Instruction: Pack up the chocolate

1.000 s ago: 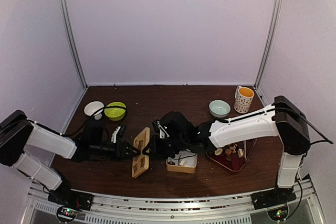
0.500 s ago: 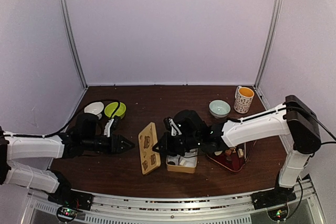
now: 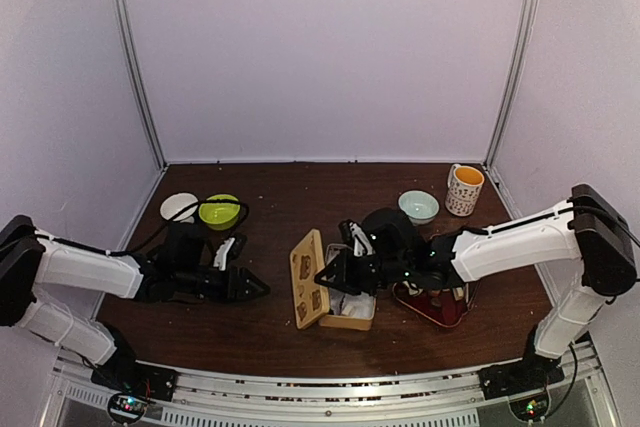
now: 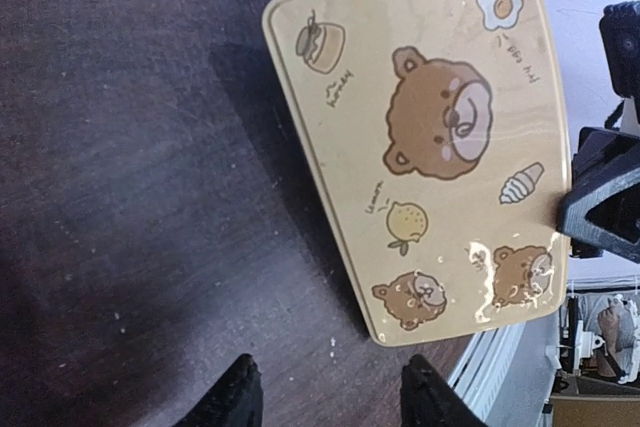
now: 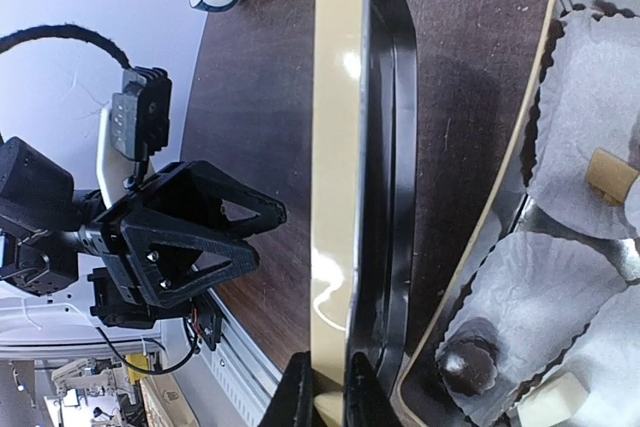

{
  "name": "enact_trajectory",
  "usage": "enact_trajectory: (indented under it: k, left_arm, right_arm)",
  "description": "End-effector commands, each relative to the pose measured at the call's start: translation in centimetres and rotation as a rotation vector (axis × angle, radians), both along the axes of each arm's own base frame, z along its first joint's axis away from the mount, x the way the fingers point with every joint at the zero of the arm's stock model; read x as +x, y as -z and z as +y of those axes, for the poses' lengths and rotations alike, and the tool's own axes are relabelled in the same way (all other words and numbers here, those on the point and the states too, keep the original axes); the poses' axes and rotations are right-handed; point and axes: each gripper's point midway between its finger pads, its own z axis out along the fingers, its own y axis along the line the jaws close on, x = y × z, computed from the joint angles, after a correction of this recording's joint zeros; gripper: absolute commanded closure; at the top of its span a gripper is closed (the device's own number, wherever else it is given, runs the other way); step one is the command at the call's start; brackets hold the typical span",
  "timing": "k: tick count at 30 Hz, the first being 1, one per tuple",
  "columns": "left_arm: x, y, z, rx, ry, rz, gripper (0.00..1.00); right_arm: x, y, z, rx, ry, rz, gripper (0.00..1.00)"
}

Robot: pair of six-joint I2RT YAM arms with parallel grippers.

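From above, my right gripper (image 3: 332, 280) pinches the lid (image 3: 308, 279), which stands on edge against the box's left side. The box (image 3: 348, 322) is partly hidden behind that gripper. Chocolate (image 3: 440, 297) lies on a red tray (image 3: 440, 317) just right of the box, the pieces too small to count. My left gripper (image 3: 250, 287) hangs left of the box, clear of the lid.

Left wrist: jaws half apart and empty, with only the tips showing. The lid's bear face blocks the box.

Right wrist: the grip on the lid's rim is cut off at the frame bottom. Inside the box, a dark round piece and a tan cube sit in white liners (image 5: 590, 107).
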Motion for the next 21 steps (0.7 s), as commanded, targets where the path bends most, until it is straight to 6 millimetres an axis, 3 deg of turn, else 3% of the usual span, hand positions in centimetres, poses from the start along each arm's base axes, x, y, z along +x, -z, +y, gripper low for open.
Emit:
enact_trajectory:
  k: [1,7,12,16,21]
  left_arm:
    - [1.5,-2.3,-2.7,-0.087,0.010,-0.067,0.52]
    - [1.8,-2.6,-4.2,-0.080,0.019,-0.080,0.52]
    - [2.0,-2.5,-5.2,-0.083,0.038,-0.076,0.51]
    - [2.0,-2.1,-6.3,-0.103,0.055,-0.057,0.51]
    - [2.3,-2.0,-6.7,-0.118,0.044,-0.054,0.51]
  right_arm:
    - [0.9,-0.8,-1.3,0.004,0.041,-0.039,0.95]
    - [1.5,-2.1,-2.8,0.067,0.091,-0.059,0.95]
    - [1.6,-2.1,-3.6,0.085,0.102,-0.047,0.95]
    - [1.6,-1.8,-3.5,0.092,0.097,-0.032,0.95]
    - [1.5,-3.7,-1.9,0.162,0.055,-0.028,0.95]
